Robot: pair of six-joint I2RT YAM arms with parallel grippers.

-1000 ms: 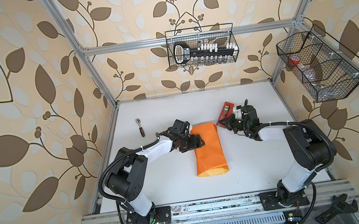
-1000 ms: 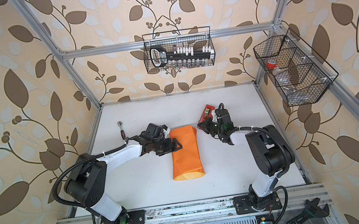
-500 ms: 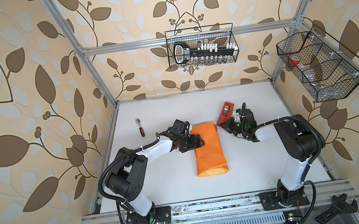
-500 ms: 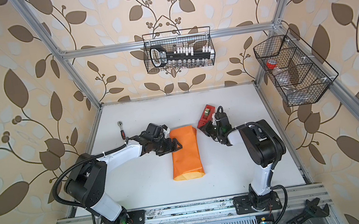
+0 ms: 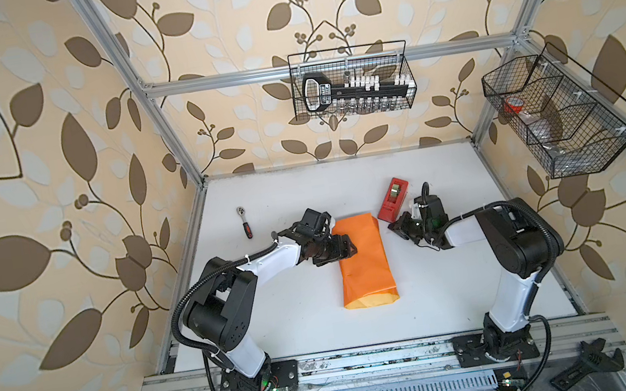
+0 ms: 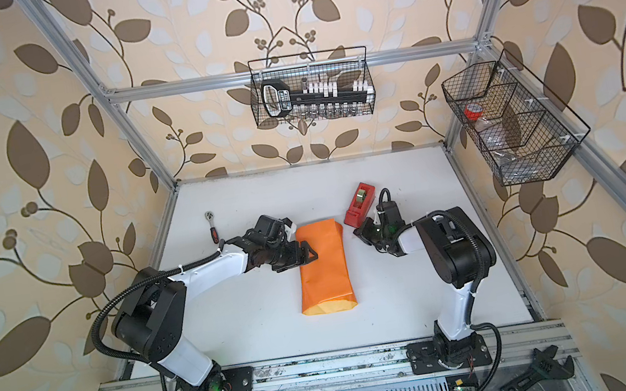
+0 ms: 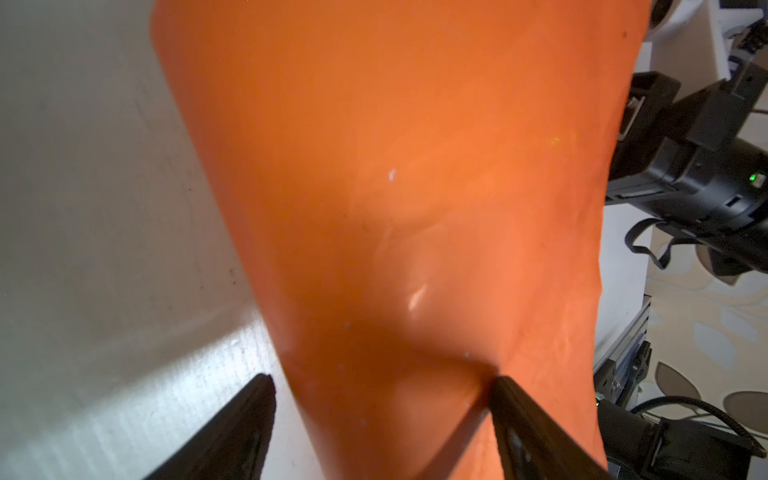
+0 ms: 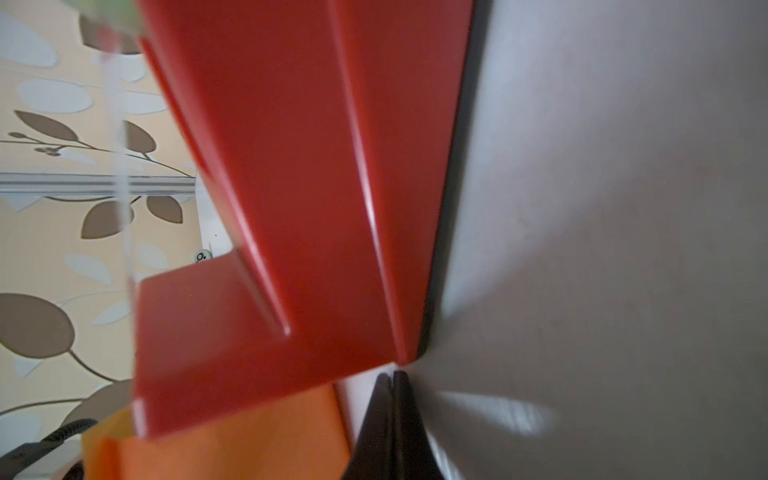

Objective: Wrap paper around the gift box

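the paper [image 5: 363,260] [image 6: 323,262] lies mid-table as a long folded bundle running near to far, bright orange outside. at its near end the fold gapes and the pale yellow face shows. the box cannot be seen in any view. the table [image 5: 443,290] is white.

the left gripper [image 5: 346,247] [image 6: 307,254] sits at the bundle's left edge, toward its far end, jaws spread wide and gripping nothing. in the left wrist view [image 7: 380,380] it straddles that edge: one finger [image 7: 232,432] is over bare table just off the paper [image 7: 415,187], and the other finger [image 7: 528,428] has its tip on the orange face, where the sheet dimples.

the right gripper [image 5: 396,228] [image 6: 360,233] is right of the bundle's far end, jaws pressed together with nothing between them. in the right wrist view its tips [image 8: 392,376] are just beside the near corner of the red dispenser [image 8: 311,208]; whether they touch it cannot be told. the dispenser [image 5: 392,200] [image 6: 359,205] stands on the table just right of the paper's far right corner.

a ratchet [image 5: 244,222] lies well left, toward the far side.
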